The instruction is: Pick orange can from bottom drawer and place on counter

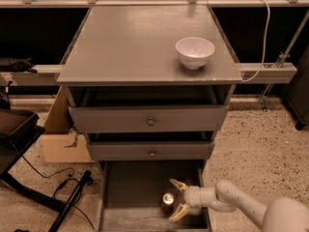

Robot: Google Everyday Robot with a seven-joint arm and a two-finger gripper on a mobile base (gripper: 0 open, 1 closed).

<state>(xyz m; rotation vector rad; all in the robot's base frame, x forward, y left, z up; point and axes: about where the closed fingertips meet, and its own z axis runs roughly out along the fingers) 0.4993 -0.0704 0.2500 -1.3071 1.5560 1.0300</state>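
Observation:
The orange can [167, 201] stands upright on the floor of the open bottom drawer [130, 197], its silver top showing. My gripper [177, 198] is inside the drawer right of the can, fingers spread open, one fingertip [175, 183] above the can and the other below it. The can sits just left of the gap between the fingers and is not held. The counter [130, 47] is the grey cabinet top above.
A white bowl [195, 51] stands on the counter's right side. Two upper drawers with round knobs [151, 122] are partly pulled out above the bottom drawer. A cardboard box [60, 139] and a black stand with cables are left of the cabinet.

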